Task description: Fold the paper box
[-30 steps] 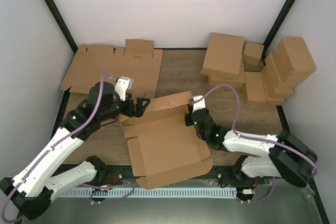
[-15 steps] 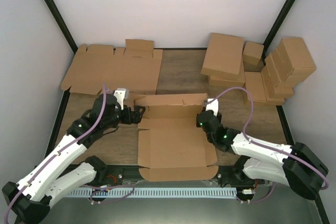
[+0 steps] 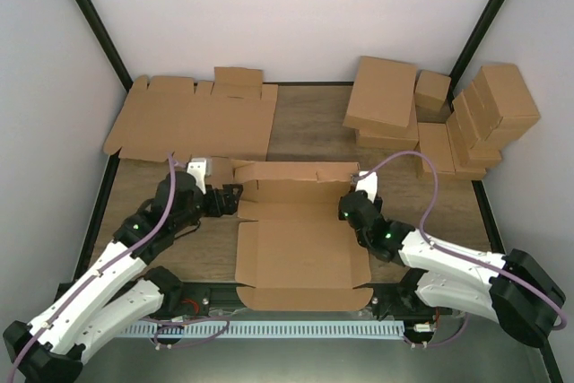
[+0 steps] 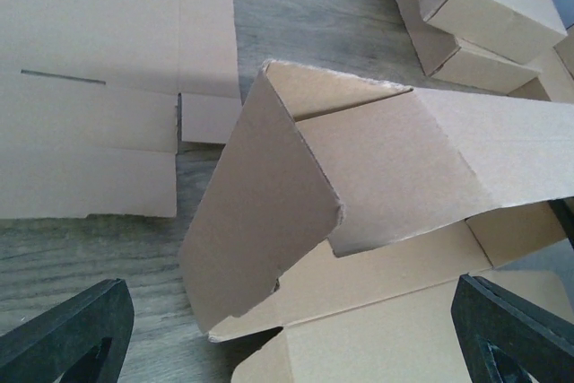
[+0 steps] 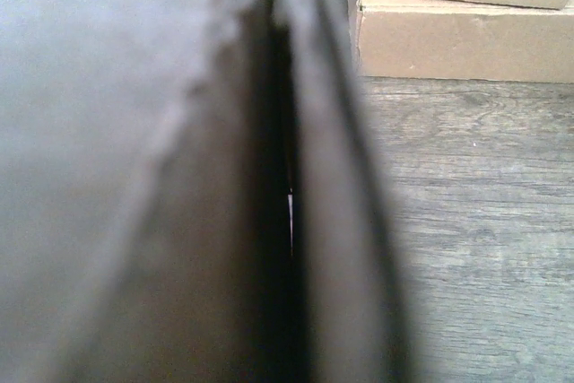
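The paper box point(image 3: 296, 248) lies open at the table's near middle, square to the front edge, its back wall point(image 3: 296, 172) raised. My left gripper point(image 3: 231, 201) is open at the box's left back corner. In the left wrist view its fingers point(image 4: 72, 334) stand wide apart, with the box's upright left end flap point(image 4: 260, 213) between and ahead of them, untouched. My right gripper point(image 3: 348, 207) is at the box's right back corner, shut on the cardboard there. In the right wrist view blurred cardboard point(image 5: 179, 177) fills most of the frame edge-on and hides the fingers.
Flat brown blanks point(image 3: 193, 123) lie stacked at the back left, also in the left wrist view point(image 4: 108, 87). Closed brown boxes point(image 3: 386, 96) are piled at the back right up to the frame post point(image 3: 493, 109), and show in the right wrist view point(image 5: 457, 15).
The box has turned from skewed to square with the table's front edge. The right gripper moved right with its corner. The left gripper drew back a little to the left.
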### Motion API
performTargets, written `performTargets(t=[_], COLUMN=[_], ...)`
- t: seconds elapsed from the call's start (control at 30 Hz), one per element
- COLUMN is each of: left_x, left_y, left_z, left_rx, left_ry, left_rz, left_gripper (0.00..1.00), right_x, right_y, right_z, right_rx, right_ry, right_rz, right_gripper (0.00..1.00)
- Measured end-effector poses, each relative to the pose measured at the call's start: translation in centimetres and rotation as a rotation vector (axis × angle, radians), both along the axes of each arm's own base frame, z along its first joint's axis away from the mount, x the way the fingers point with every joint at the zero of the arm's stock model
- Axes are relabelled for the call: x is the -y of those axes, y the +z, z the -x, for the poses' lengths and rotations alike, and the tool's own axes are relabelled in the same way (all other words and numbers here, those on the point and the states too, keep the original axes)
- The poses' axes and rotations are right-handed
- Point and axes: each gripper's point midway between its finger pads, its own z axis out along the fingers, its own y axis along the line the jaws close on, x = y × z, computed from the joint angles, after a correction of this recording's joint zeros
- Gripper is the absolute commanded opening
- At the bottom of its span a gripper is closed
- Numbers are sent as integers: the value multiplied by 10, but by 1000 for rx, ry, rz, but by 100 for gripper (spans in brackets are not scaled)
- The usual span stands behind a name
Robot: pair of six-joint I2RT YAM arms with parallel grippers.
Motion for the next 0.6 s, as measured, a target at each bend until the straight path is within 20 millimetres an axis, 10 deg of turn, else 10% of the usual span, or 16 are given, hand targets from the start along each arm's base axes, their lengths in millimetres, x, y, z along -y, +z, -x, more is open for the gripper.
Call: performTargets(t=[0.6], left_x=[3], left_y=[-44], left_z=[0], left_rx=[-34], left_ry=[12], left_rz=[33], left_gripper=[100], right_x=[2], right_y=[-7], right_z=[2], right_rx=[-11], right_ry=[3], right_rz=[8], right_gripper=[1])
